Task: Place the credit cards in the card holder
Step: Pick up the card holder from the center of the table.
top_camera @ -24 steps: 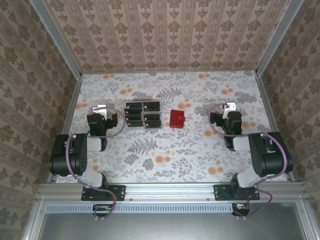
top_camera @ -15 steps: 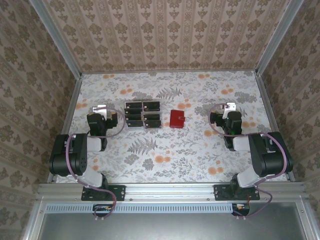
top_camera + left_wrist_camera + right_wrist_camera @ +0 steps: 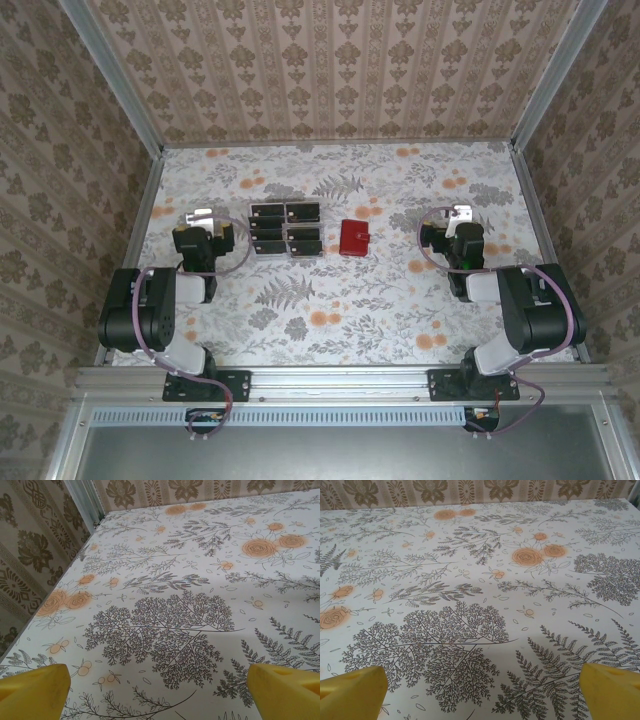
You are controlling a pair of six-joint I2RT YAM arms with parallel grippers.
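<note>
near the middle of the table (image 3: 400, 305), a little toward its far edge, the card holder (image 3: 353, 238) lies flat and shut, a small red near-square whose clasp is too small to make out. just beside it, toward the left edge, the credit cards (image 3: 285, 229) sit in a tidy block of two columns, four in the left and three in the right, black with a pale strip on each; whether they lie flat or lean in something i cannot tell. none is in the wallet, so the task reads as at its very start, the approach. the left gripper (image 3: 200, 216) hovers near the left edge, apart from the cards, its yellow fingers (image 3: 35, 690) spread wide over the floral cover with nothing between them. the right gripper (image 3: 458, 213) hangs toward the right edge, likewise agape and empty, fingers (image 3: 610, 687) set wide. next, i judge, one claw must open and steady the wallet while the other pinches a thin card by its edge, a shallow, careful grip.
</note>
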